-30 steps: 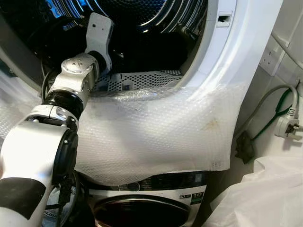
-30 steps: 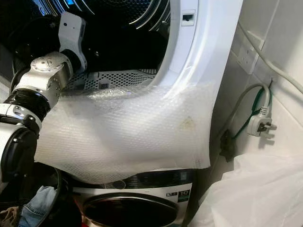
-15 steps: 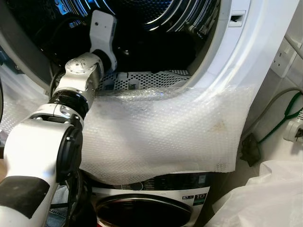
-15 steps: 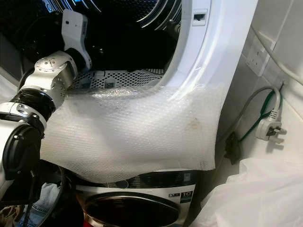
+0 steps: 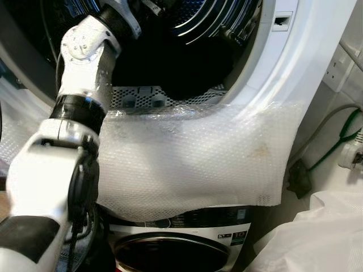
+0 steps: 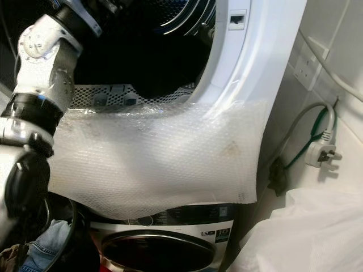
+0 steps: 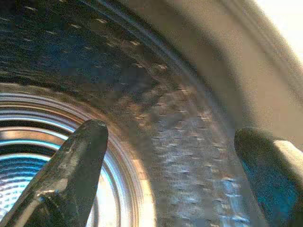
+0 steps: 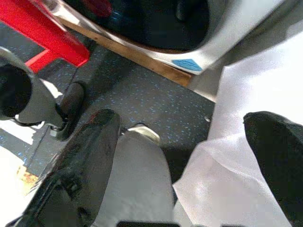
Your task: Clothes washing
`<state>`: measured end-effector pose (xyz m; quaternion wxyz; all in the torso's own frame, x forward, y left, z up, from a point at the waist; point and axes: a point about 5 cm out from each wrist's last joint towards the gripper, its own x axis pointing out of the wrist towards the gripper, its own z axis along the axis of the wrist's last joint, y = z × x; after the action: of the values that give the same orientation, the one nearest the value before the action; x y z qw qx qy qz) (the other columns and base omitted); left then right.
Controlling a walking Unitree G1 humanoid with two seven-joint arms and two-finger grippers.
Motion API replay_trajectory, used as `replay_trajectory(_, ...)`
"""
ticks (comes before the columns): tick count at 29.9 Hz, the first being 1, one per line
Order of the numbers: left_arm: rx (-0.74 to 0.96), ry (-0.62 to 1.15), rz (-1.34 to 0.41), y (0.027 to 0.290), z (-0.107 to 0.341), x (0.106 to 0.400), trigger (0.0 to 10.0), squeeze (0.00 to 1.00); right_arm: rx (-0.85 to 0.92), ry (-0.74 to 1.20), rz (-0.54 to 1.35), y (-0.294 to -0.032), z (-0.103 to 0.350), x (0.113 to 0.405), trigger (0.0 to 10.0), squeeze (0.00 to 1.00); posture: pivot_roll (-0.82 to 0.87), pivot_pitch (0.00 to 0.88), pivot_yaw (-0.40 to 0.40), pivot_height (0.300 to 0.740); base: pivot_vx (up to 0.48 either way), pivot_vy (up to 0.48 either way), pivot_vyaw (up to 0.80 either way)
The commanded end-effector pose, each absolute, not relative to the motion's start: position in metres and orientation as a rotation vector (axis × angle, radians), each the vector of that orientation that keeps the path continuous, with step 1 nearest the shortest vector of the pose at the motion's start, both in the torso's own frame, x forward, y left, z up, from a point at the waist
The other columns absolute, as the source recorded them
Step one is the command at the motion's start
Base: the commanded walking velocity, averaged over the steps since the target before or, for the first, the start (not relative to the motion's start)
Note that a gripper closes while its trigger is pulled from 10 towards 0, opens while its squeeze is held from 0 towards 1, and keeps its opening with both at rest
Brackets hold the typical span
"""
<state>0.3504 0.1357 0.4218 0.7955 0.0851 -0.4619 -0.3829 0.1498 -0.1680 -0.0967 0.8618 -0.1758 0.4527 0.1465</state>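
Our left arm (image 5: 85, 68) has lifted and reached deeper into the upper drum (image 5: 187, 34).

Our left gripper (image 7: 170, 156) hangs spread wide and empty before the drum's ribbed wall; denim clothes (image 6: 42, 246) lie low beside the lower machine (image 6: 164, 241). Our right gripper (image 8: 182, 156) is parted over the floor.

A white plug (image 6: 321, 153) dangles beside what looks like plastic sheeting (image 6: 306, 238).

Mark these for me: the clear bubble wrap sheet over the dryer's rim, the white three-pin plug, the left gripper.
Clear bubble wrap sheet (image 5: 193, 164): left eye view, middle of the draped sheet.
White three-pin plug (image 6: 319, 153): right eye view, plug body.
Left gripper (image 7: 170, 142): left wrist view, midway between its open fingertips, inside the drum.
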Motion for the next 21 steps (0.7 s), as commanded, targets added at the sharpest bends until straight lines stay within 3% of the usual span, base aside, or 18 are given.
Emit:
replay_trajectory(1, 0.186, -1.030, -0.894, 0.138, 0.430, 0.337, 10.0, 0.00, -0.364, 0.966, 0.322, -0.164, -0.098, 0.147, 10.0, 0.00, -0.06, 0.000, 0.055, 0.740, 0.000, 0.000, 0.00)
replay_trajectory(4, 0.344, -0.879, -1.070, 0.146, 0.408, 0.302, 10.0, 0.00, -0.370, 0.959, 0.358, -0.156, -0.096, 0.156, 10.0, 0.00, 0.04, 0.000, 0.029, 0.740, 0.000, 0.000, 0.00)
replay_trajectory(11, 0.525, -0.699, -1.216, 0.155, 0.393, 0.267, 10.0, 0.00, -0.392, 0.947, 0.429, -0.143, -0.093, 0.166, 10.0, 0.00, 0.15, 0.000, 0.001, 0.740, 0.000, 0.000, 0.00)
replay_trajectory(13, 0.525, -0.699, -1.216, 0.155, 0.393, 0.267, 10.0, 0.00, -0.392, 0.947, 0.429, -0.143, -0.093, 0.166, 10.0, 0.00, 0.15, 0.000, 0.001, 0.740, 0.000, 0.000, 0.00)
replay_trajectory(16, 0.555, -0.553, -1.273, 0.164, 0.380, 0.251, 10.0, 0.00, -0.408, 0.923, 0.475, -0.132, -0.088, 0.178, 10.0, 0.00, 0.22, 0.000, 0.001, 0.740, 0.000, 0.000, 0.00)
replay_trajectory(17, 0.538, -0.430, -1.325, 0.166, 0.360, 0.244, 10.0, 0.00, -0.414, 0.912, 0.492, -0.127, -0.086, 0.183, 10.0, 0.00, 0.24, 0.000, 0.000, 0.740, 0.000, 0.000, 0.00)
replay_trajectory(18, 0.538, -0.430, -1.325, 0.166, 0.360, 0.244, 10.0, 0.00, -0.414, 0.912, 0.492, -0.127, -0.086, 0.183, 10.0, 0.00, 0.24, 0.000, 0.000, 0.740, 0.000, 0.000, 0.00)
replay_trajectory(19, 0.515, -0.286, -1.399, 0.167, 0.333, 0.237, 10.0, 0.00, -0.419, 0.903, 0.508, -0.123, -0.084, 0.186, 10.0, 0.00, 0.25, 0.000, 0.002, 0.740, 0.000, 0.000, 0.00)
replay_trajectory(20, 0.515, -0.286, -1.399, 0.167, 0.333, 0.237, 10.0, 0.00, -0.419, 0.903, 0.508, -0.123, -0.084, 0.186, 10.0, 0.00, 0.25, 0.000, 0.002, 0.740, 0.000, 0.000, 0.00)
replay_trajectory(21, 0.433, -0.155, -1.462, 0.165, 0.303, 0.234, 10.0, 0.00, -0.422, 0.898, 0.517, -0.120, -0.083, 0.188, 10.0, 0.00, 0.28, 0.000, 0.002, 0.740, 0.000, 0.000, 0.00)
